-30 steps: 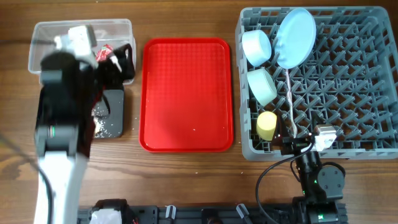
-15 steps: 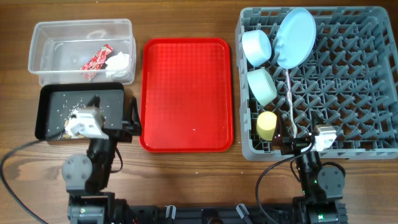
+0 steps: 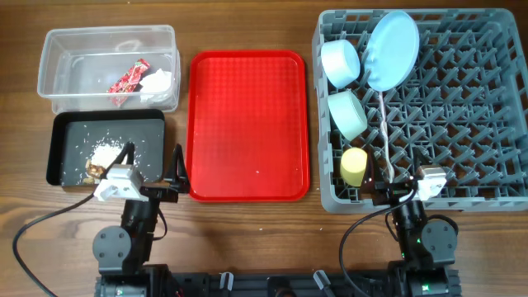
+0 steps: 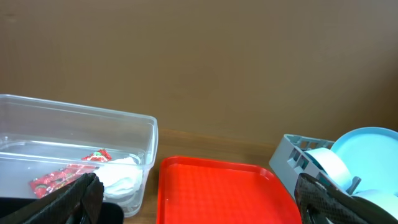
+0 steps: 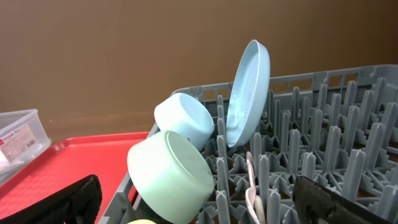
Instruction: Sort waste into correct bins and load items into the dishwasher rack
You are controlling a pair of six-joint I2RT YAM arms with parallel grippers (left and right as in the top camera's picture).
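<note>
Nearest, at the near edge of the wooden table, the left gripper has its jaws spread wide with nothing between them. It sits just near of the black tray and beside the near left corner of the red serving tray. The right gripper is also wide apart and empty, at the near edge of the dishwasher rack on the right.

White-and-brown food scraps lie crumbled in the black tray, mostly toward its near side. In the rack's left columns, the yellow cup lies closest to the near edge. Beyond it the nearer bowl is tipped on its side, and the farther bowl is tipped the same way. White cutlery is threaded among the pegs just right of the cup and bowls; I cannot tell spoon from fork.

Farthest on the left, the clear tub sits just beyond the black tray and holds the red snack wrapper and the crumpled tissue just beside it. On the right, the pale blue plate stands on edge between pegs at the rack's far side, just right of the farther bowl
</note>
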